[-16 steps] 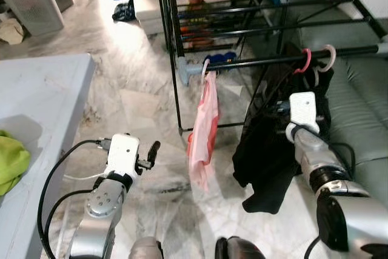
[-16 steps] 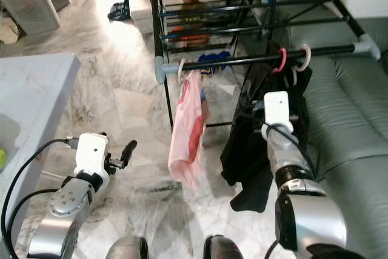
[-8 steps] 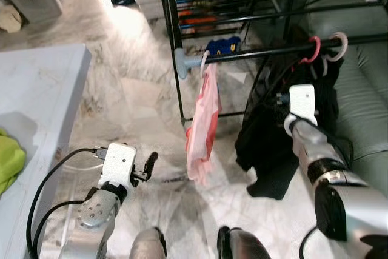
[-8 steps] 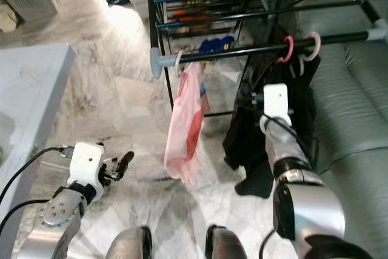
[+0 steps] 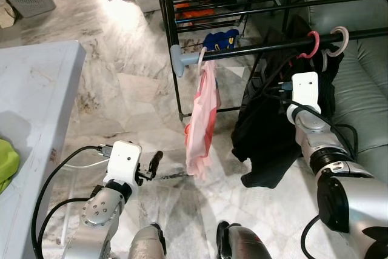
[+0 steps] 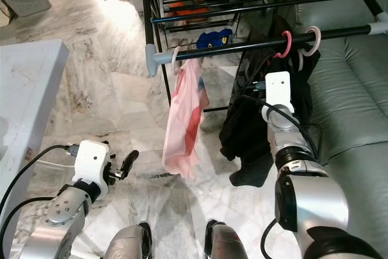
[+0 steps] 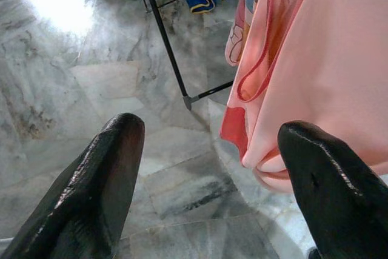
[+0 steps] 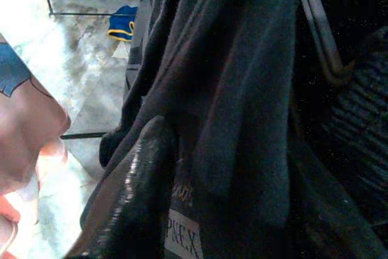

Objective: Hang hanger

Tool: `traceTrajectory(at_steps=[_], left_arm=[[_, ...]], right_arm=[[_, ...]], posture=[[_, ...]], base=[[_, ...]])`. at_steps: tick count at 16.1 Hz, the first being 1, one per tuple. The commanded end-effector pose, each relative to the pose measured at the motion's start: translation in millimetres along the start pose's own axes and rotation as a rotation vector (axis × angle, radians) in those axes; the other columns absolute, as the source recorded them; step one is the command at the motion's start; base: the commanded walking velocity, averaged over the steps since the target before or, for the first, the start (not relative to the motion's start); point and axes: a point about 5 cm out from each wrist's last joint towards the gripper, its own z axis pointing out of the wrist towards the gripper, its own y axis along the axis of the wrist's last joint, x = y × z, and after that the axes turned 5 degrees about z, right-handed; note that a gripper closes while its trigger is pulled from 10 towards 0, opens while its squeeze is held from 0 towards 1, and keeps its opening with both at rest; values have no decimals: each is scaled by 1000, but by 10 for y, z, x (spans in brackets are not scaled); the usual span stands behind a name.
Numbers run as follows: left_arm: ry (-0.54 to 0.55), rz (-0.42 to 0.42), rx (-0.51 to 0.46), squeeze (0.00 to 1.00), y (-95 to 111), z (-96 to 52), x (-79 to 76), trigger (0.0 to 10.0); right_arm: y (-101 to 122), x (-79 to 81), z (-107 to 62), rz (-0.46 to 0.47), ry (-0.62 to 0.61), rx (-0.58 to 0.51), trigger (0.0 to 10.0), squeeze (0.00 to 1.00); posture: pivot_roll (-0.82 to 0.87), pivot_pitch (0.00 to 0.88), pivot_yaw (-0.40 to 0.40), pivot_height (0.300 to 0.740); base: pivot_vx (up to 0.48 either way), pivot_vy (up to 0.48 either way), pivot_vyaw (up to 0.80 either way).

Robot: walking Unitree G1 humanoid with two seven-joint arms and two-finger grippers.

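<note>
black garment [image 5: 267,131] on rail [image 5: 267,48], right gripper [image 8: 182,168] against it

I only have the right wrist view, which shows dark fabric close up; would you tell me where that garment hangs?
Observer: The black garment hangs from the rack's front rail, by a red hanger hook.
Operator: Thank you. Is anything else on that rail?
Observer: Yes, a pink garment hangs near the rail's grey end cap.
Operator: And where is the left arm?
Observer: The left gripper is well above the marble floor, fingers open, holding nothing.
</note>
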Motion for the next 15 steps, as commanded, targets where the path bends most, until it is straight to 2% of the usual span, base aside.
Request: traceTrajectory(at_steps=[1,6,10,13,15], left_arm=[[5,-1,20,0,-28,-7,15,10000],[17,-11,9,0,-29,66,-17,10000],[17,-30,2,0,-64,175,-72,10000],[23,-24,-16,0,-75,311,-103,10000],[67,-68,-18,0,-68,470,-85,10000]], right_arm=[[6,41,4,-9,18,3,0,0],[12,18,7,-37,33,3,0,0],[25,-26,4,-79,43,-16,0,0],[27,-58,-5,-77,34,-45,0,0],[63,-152,-13,-85,18,-86,0,0]], posture=[[107,218,52,740],[84,180,33,740],[52,109,8,740],[17,53,-2,740],[-11,0,-10,740]], base=[[0,0,0],[0,0,0],[0,0,0],[0,0,0],[0,0,0]])
